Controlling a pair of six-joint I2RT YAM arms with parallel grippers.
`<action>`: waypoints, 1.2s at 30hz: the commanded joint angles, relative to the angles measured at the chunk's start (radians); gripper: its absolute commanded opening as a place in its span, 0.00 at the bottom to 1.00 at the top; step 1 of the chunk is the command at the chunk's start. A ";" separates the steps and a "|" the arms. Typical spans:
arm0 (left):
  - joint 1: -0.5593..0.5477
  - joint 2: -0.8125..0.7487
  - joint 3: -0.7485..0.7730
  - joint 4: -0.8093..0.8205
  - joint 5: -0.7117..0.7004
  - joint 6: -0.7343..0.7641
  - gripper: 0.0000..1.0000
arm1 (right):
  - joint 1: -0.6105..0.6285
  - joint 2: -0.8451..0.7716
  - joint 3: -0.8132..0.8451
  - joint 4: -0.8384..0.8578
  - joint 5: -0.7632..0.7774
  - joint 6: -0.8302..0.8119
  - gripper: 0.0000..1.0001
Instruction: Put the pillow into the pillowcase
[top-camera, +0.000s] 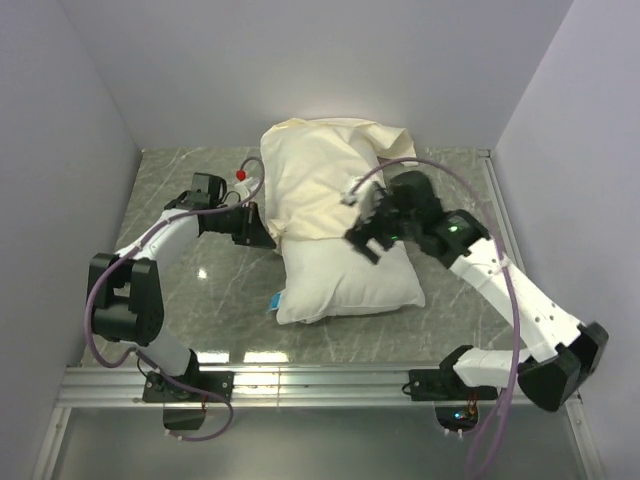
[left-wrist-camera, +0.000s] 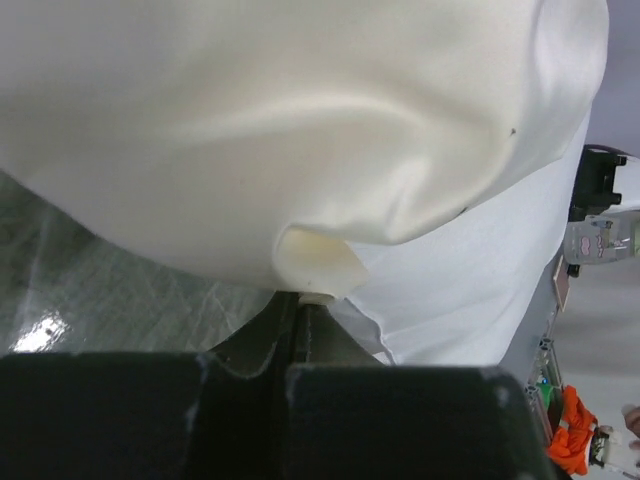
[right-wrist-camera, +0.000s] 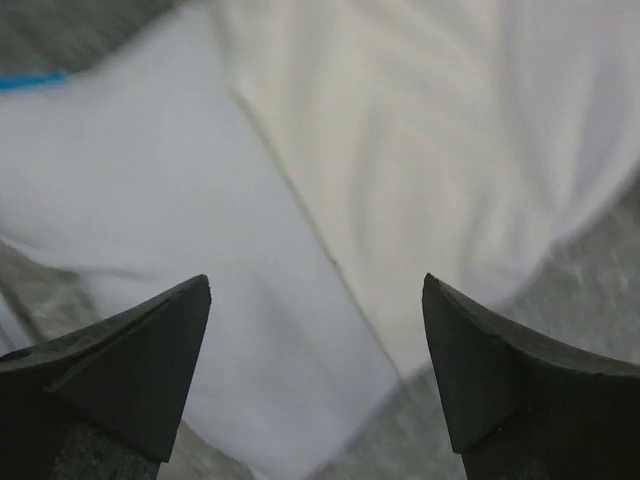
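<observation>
While pillowcase (top-camera: 320, 175) covers far end, pillow (top-camera: 345, 285) axis runs near-far

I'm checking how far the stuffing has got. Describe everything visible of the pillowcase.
The pillowcase is thin cream cloth, yellower than the white pillow, wrinkled, with a tiny dark speck. It lies on the marbled table, pulled over the pillow's far half; the near half sticks out of its mouth. The left fingers, shut, pinch its hem. The right fingers stand open over its mouth edge.

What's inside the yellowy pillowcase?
The white pillow goes into the pillowcase, and its near end still sticks out. The pillowcase bulges, but it covers how far in the pillow reaches.
</observation>
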 joint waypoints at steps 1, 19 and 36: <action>0.038 -0.001 0.027 -0.042 0.029 0.051 0.00 | -0.296 -0.104 -0.084 0.007 -0.052 -0.111 0.91; 0.022 0.090 0.127 -0.218 -0.073 0.209 0.00 | -0.502 -0.045 -0.445 -0.019 -0.214 -0.358 0.63; -0.036 0.025 0.096 -0.076 0.061 -0.028 0.00 | 0.446 -0.227 -0.426 0.358 0.545 -0.460 0.96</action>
